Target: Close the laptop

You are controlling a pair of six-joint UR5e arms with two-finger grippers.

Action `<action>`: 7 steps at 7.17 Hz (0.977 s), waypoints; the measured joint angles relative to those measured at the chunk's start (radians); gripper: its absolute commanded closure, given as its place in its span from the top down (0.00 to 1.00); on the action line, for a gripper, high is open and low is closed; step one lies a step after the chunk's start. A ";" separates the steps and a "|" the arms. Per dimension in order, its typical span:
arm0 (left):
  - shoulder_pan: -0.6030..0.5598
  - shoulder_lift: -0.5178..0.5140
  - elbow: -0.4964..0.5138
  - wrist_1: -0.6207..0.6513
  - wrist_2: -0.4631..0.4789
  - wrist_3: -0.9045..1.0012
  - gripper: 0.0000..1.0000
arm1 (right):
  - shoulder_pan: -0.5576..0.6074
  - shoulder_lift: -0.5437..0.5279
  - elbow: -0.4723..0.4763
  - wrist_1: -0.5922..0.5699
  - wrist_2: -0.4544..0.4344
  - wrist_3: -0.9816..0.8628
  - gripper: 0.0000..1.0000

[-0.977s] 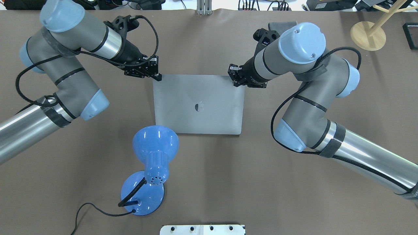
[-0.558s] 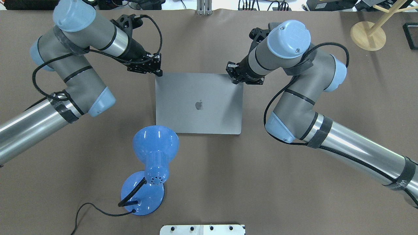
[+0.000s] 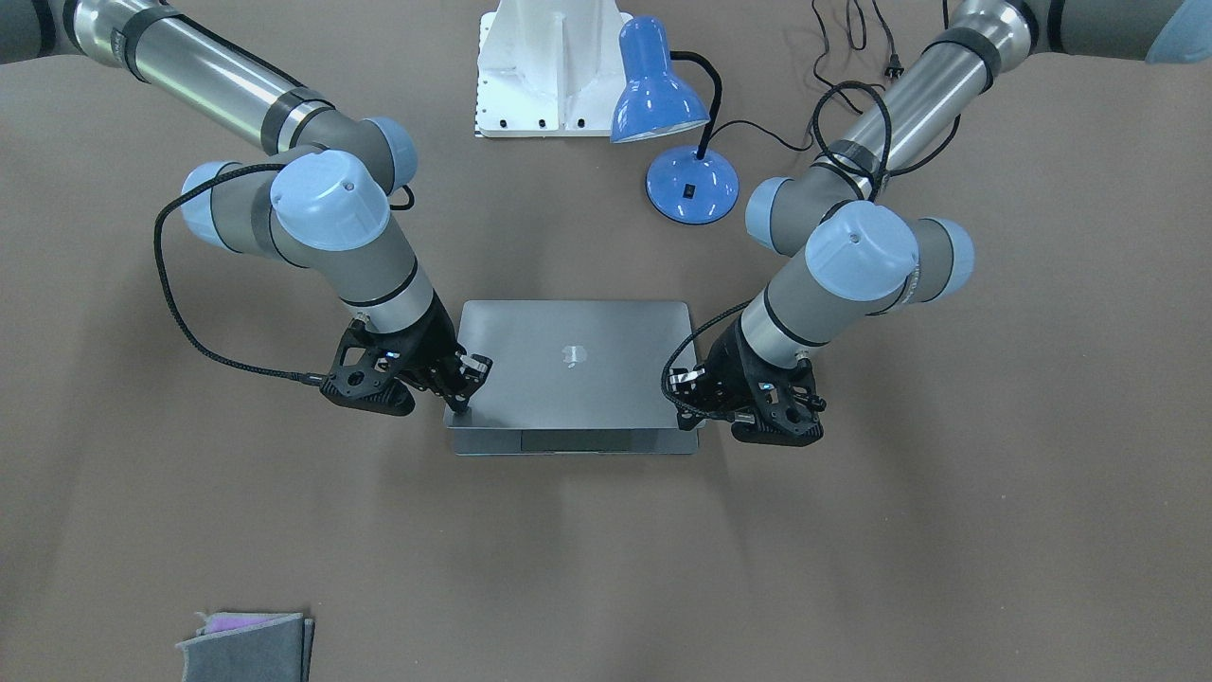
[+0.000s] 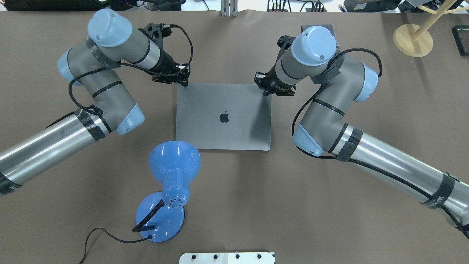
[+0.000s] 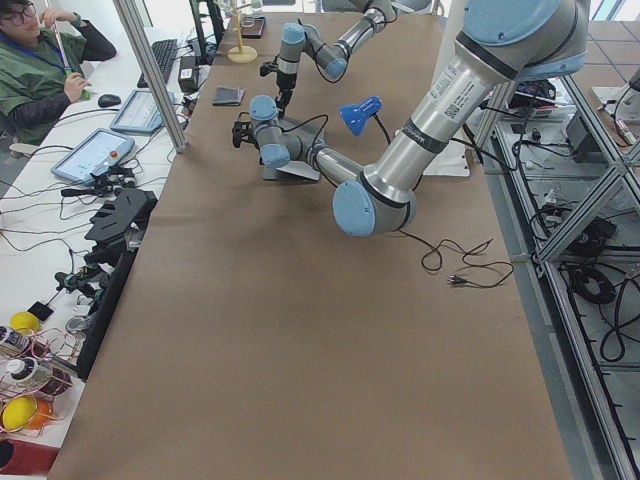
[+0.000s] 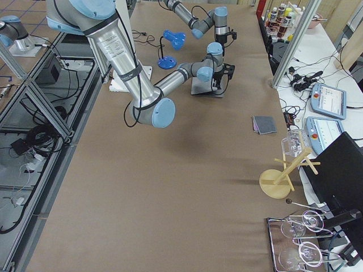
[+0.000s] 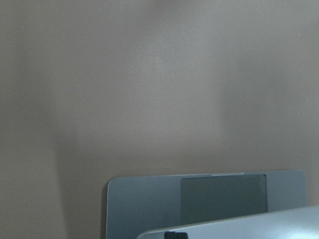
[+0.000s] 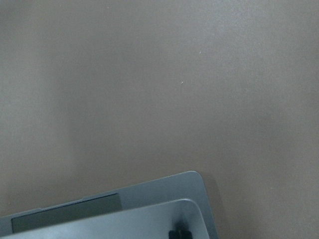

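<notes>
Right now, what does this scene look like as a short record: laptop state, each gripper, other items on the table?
laptop: lid lowered almost flat, not fully shut; a strip of trackpad shows beyond the lid edge
left gripper: shut, tip on the lid's far corner on its side
right gripper: shut, tip on the other far corner
other items: blue desk lamp near the robot; folded grey cloth at the operators' edge

The laptop is grey, lamp blue, table brown.
</notes>
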 measured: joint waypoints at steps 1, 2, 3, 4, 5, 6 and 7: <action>0.015 -0.003 0.022 0.001 0.039 0.020 0.00 | -0.004 0.010 -0.025 0.000 -0.001 -0.002 0.00; 0.024 -0.003 0.039 0.001 0.063 0.033 0.00 | -0.009 0.017 -0.042 0.001 -0.003 -0.003 0.00; 0.029 -0.003 0.047 0.001 0.073 0.039 0.00 | -0.015 0.020 -0.050 0.001 -0.007 -0.003 0.00; 0.031 -0.003 0.050 0.001 0.077 0.041 0.00 | -0.019 0.020 -0.053 0.001 -0.010 -0.003 0.00; 0.031 -0.003 0.046 0.000 0.077 0.041 0.00 | -0.019 0.021 -0.051 0.001 -0.010 -0.003 0.00; 0.029 -0.004 0.032 0.001 0.073 0.041 0.00 | -0.013 0.021 -0.042 0.001 -0.001 -0.003 0.00; 0.023 -0.003 0.008 0.015 0.058 0.041 0.49 | 0.002 0.018 -0.027 -0.001 0.025 -0.006 0.21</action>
